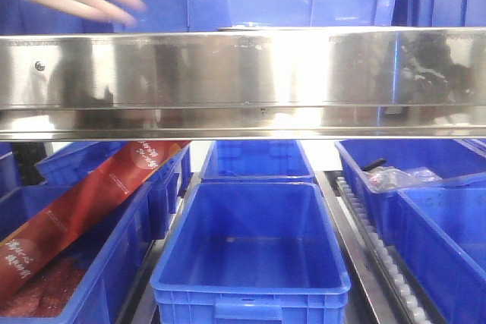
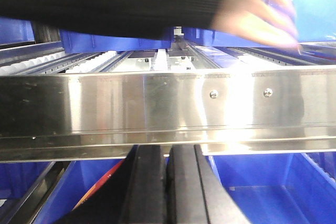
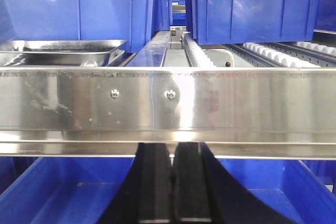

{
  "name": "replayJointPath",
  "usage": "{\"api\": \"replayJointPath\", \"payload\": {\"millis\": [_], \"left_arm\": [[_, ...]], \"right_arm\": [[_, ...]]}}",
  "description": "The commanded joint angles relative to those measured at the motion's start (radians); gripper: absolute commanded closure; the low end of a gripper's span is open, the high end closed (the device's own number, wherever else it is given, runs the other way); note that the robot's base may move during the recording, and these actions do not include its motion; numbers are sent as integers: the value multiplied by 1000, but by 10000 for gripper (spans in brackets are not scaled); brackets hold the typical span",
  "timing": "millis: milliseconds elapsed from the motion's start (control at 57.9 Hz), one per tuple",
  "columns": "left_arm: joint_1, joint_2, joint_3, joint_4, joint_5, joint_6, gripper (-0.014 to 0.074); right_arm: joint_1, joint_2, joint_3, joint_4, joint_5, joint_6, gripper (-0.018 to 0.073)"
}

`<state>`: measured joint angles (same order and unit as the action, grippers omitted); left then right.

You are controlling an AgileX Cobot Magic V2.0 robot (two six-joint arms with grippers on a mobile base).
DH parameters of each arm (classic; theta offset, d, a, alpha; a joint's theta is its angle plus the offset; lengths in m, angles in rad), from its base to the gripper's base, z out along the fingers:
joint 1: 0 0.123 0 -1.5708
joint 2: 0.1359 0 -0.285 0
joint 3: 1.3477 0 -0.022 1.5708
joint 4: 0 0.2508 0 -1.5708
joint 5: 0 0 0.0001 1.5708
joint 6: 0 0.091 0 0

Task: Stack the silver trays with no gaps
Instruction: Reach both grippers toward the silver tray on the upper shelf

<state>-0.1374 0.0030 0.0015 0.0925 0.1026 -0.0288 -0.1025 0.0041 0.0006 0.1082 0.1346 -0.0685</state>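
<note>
A silver tray (image 3: pixel 63 45) lies on the upper shelf, at the left in the right wrist view, just behind the long steel rail (image 3: pixel 236 103) and in front of a tall blue crate (image 3: pixel 79 9). Under its rim a second shiny edge shows, but I cannot tell if this is another tray. To the right of the tray a white roller track (image 3: pixel 202 53) runs toward the back. The right gripper (image 3: pixel 171 156) is low, under the rail, with its two black fingers pressed together and nothing between them. The left gripper (image 2: pixel 167 156) is also under the rail, fingers together and empty. Above it a person's hand (image 2: pixel 257 9), blurred, in a black sleeve, reaches over the shelf. On the lower level stands an open blue bin (image 1: pixel 254 240), and left of it a red carton (image 1: pixel 91 202) leans in another crate
</note>
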Motion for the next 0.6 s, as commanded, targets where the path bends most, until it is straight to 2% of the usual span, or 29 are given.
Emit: {"api": "replayJointPath", "payload": {"millis": [0,587], "left_arm": [[3,-3,-1,-4,-16,-1,615],[3,-3,-1,-4,-16,-1,615]], "right_arm": [[2,-4,-1,2,-29,-2,638],[2,-4,-1,2,-29,-2,638]]}}
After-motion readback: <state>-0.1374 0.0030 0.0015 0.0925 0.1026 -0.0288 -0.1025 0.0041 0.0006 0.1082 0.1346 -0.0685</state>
